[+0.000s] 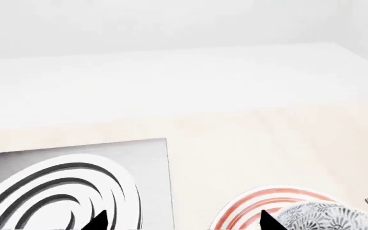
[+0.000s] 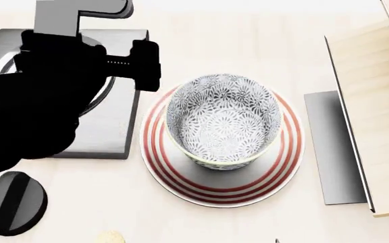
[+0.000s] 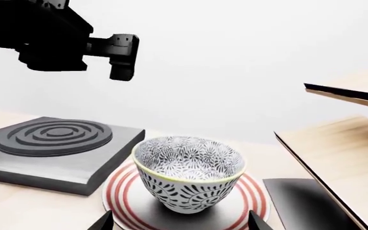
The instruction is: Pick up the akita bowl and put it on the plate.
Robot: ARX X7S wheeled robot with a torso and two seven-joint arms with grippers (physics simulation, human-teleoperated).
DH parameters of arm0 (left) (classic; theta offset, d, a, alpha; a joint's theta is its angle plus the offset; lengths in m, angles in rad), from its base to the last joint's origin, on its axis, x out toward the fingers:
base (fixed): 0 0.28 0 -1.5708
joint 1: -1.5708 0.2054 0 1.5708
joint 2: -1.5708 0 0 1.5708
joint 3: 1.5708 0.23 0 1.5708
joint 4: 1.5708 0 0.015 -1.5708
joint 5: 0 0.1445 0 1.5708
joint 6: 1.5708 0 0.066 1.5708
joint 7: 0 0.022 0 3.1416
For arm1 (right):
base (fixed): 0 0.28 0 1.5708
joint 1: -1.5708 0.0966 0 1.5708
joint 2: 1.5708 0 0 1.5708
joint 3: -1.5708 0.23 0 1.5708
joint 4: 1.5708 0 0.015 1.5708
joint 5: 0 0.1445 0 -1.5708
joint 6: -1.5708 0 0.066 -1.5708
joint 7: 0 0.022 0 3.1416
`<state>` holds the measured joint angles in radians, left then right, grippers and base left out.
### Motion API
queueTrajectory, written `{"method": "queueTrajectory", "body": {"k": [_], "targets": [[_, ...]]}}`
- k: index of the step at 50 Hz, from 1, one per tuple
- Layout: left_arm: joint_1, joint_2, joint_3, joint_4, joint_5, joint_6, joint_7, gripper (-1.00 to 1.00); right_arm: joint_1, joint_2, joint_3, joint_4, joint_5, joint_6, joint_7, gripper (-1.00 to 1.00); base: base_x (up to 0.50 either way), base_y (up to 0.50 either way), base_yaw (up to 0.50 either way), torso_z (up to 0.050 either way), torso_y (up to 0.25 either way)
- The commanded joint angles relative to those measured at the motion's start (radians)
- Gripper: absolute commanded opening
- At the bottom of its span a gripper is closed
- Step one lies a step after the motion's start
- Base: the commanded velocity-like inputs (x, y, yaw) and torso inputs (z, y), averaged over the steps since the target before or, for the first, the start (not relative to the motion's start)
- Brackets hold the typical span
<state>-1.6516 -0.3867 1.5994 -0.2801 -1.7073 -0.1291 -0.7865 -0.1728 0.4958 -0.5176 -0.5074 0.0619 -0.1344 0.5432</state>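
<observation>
The akita bowl [image 2: 223, 119], white with a dense grey-black floral pattern, stands upright in the middle of the plate [image 2: 181, 172], a flat white plate with red rings. My left gripper [image 1: 184, 223] is open, its dark fingertips wide apart above the table between the burner and the plate, and it holds nothing. In the right wrist view the bowl [image 3: 187, 179] and plate [image 3: 117, 191] lie just beyond my right gripper [image 3: 180, 224], which is open and low at the plate's near edge. The left wrist view catches only the bowl's rim [image 1: 327, 218].
A dark square burner [image 2: 117, 126] with concentric rings sits left of the plate, under my left arm [image 2: 46, 96]. A black round knob [image 2: 12, 202] lies at the near left. A grey panel [image 2: 333, 147] and a wooden shelf unit [image 2: 377, 116] stand to the right.
</observation>
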Motion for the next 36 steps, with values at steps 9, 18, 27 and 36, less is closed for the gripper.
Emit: {"method": "queueTrajectory", "body": {"k": [9,18,27,36], "targets": [[-0.049,-0.247,-0.014,0.318,0.103,0.053,-0.170,1.00,0.004,0.005,0.004,-0.023,-0.010,0.030,0.013,1.00,0.00,0.00,0.00,0.000,0.000],[-0.065,-0.324,-0.019,0.430,0.145,0.060,-0.232,1.00,0.003,0.008,0.006,-0.047,-0.027,0.055,0.023,1.00,0.00,0.00,0.00,0.000,0.000],[-0.077,-0.391,-0.016,0.546,0.181,0.053,-0.301,1.00,-0.011,0.020,0.019,-0.100,-0.049,0.086,0.044,1.00,0.00,0.00,0.00,0.000,0.000],[-0.072,-0.459,-0.018,0.664,0.228,0.066,-0.362,1.00,-0.035,0.041,0.046,-0.196,-0.085,0.137,0.075,1.00,0.00,0.00,0.00,0.000,0.000]]}}
